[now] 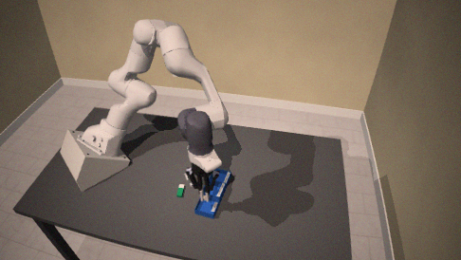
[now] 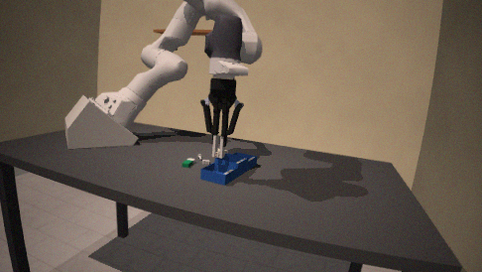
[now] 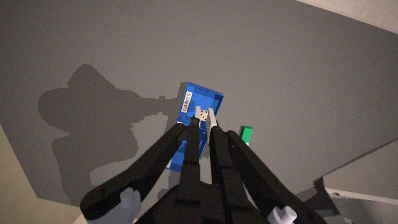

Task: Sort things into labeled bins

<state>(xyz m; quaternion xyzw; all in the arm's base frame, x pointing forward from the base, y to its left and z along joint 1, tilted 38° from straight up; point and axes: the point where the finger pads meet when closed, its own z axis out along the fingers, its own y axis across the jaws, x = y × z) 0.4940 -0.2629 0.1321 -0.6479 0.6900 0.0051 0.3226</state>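
Pincer (image 3: 204, 116) gripping small grey piece (image 3: 202, 114) above labelled blue bin (image 3: 214, 102)

White labels on the blue bin (image 3: 192, 98) are too blurred to read.

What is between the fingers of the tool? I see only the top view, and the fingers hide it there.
Observer: A small pale grey piece, pinched between the fingertips of the black tool; the wrist view shows it.
Operator: Is it over the bin?
Observer: Yes, over one end compartment of the long blue plastic bin; its label is too blurred to read.
Operator: Is anything else on the table?
Observer: Two tiny white pieces lie beside the green block, in the exterior view.
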